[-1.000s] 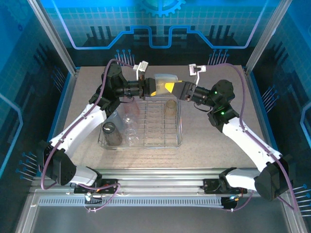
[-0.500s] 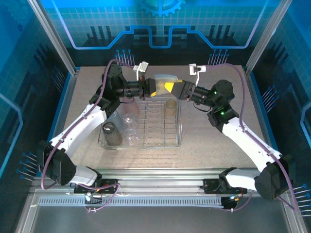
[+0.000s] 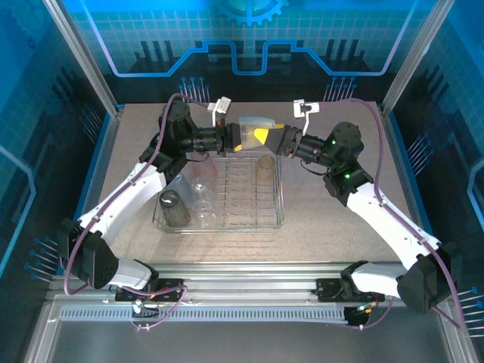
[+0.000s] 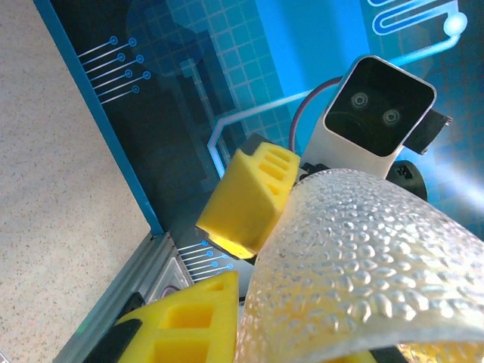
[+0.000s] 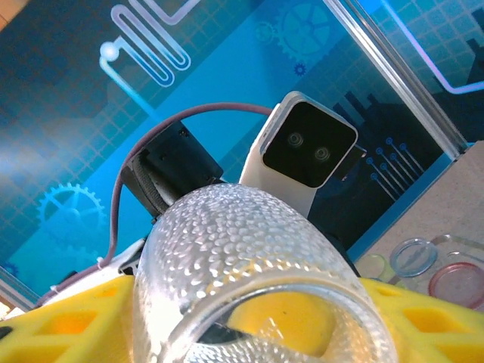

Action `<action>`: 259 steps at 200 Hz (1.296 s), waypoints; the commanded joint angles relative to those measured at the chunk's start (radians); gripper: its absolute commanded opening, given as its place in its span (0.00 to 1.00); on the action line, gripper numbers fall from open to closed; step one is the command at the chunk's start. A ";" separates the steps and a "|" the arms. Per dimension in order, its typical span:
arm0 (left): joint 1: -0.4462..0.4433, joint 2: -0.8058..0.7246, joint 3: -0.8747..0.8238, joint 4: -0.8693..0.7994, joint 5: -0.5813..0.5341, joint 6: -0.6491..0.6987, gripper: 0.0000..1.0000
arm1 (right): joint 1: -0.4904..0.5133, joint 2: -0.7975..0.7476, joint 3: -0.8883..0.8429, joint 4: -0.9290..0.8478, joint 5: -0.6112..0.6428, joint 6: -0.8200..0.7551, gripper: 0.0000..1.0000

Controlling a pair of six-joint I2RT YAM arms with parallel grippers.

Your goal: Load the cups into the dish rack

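A clear dimpled cup point(image 3: 255, 128) hangs in the air between the two tools, lying on its side with its base toward the right tool point(image 3: 274, 139). The left tool point(image 3: 233, 138) pinches its other end. The right tool's yellow fingers point(image 5: 423, 318) lie along both sides of the cup; I cannot tell whether they press on it. Below the tools the rack point(image 3: 281, 204) sits on the desk point(image 3: 333, 219). It holds a grey cup point(image 3: 172, 209) on the left tool's side and an amber cup point(image 3: 265, 166) just under the right tool.
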 commanded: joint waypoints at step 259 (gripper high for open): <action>0.118 -0.525 -0.043 -0.779 -0.972 0.748 1.00 | 0.098 0.074 0.485 -1.328 0.541 -0.811 0.36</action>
